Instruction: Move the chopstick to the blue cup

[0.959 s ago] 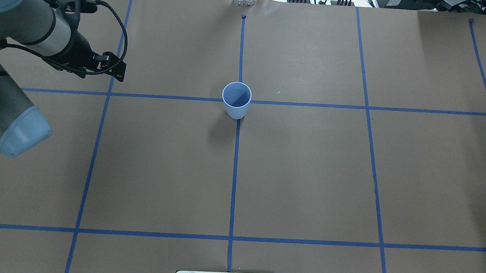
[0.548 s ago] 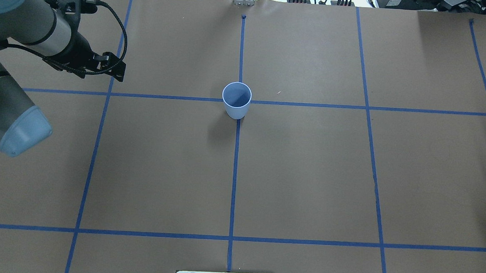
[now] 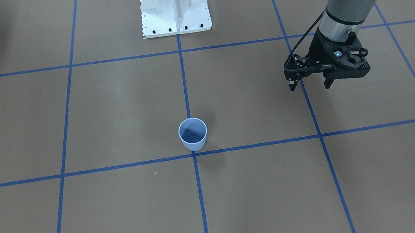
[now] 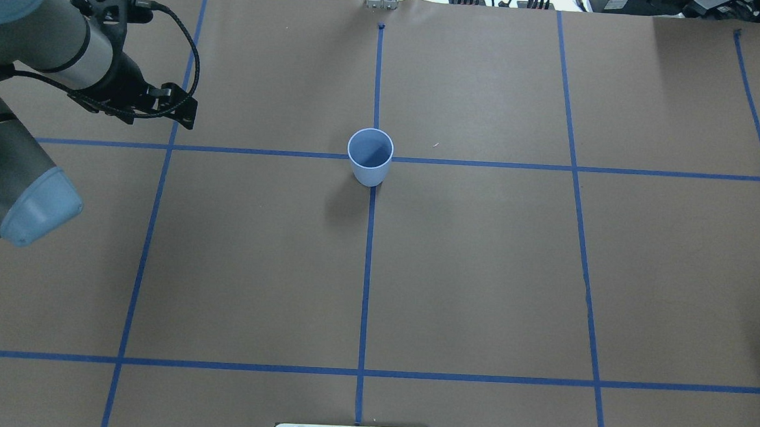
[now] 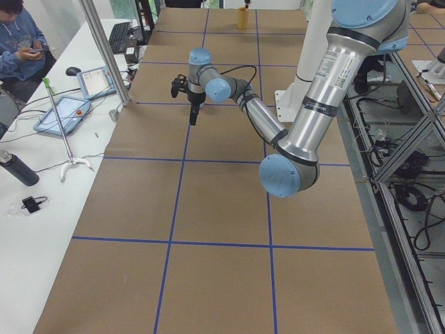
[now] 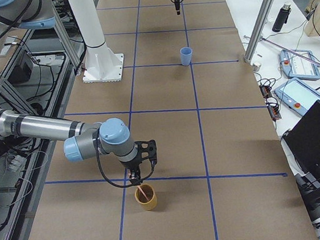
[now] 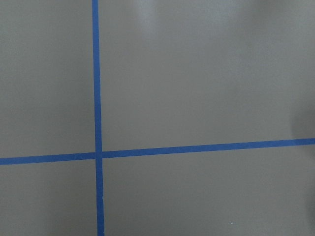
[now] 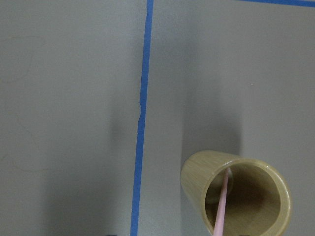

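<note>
The blue cup (image 4: 370, 156) stands upright and empty at the table's middle, on a tape crossing; it also shows in the front view (image 3: 193, 134) and the right-side view (image 6: 185, 55). A pale pink chopstick (image 8: 222, 206) leans in a tan bamboo cup (image 8: 236, 196) at the table's right end (image 6: 146, 197). My right gripper (image 6: 135, 181) hangs just above that cup at the chopstick's top; it is open. My left gripper (image 3: 309, 86) hovers empty over bare table, far to the cup's left (image 4: 180, 109), its two fingers apart.
The white robot base (image 3: 174, 9) sits at the near table edge. Blue tape lines (image 4: 367, 271) grid the brown table. A person, tablets, a bottle and metal posts (image 5: 104, 52) stand along the operators' side.
The left arm has shifted by a hair. The blue cup has not moved.
</note>
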You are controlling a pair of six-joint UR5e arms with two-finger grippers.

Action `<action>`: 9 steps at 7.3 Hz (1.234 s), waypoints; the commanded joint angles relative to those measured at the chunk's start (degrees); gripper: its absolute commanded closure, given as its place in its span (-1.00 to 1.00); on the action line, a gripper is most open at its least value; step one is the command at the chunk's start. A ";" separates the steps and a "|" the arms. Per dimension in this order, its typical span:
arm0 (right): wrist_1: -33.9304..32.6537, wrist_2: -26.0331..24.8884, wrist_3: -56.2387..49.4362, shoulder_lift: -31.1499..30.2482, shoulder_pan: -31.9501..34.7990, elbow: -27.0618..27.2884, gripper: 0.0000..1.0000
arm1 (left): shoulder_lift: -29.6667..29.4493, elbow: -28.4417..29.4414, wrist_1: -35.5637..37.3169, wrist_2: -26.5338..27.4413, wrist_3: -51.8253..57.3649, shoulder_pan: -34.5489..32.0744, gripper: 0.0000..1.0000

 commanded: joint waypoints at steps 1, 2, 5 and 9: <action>-0.22 -0.10 -0.32 -0.85 0.04 0.09 0.11 | 0.07 0.31 0.00 0.00 -0.07 0.07 -0.97; -0.22 -0.10 -1.72 -1.29 0.22 0.09 0.16 | -0.10 0.83 0.00 0.00 -0.07 0.16 -0.97; -0.22 -0.10 -4.19 -2.53 0.92 0.09 0.16 | -0.10 0.93 0.00 0.00 -0.07 0.16 -0.97; -0.30 -0.36 -7.18 -2.44 2.42 0.00 -0.03 | -0.28 1.37 0.00 0.00 -0.33 0.25 -0.97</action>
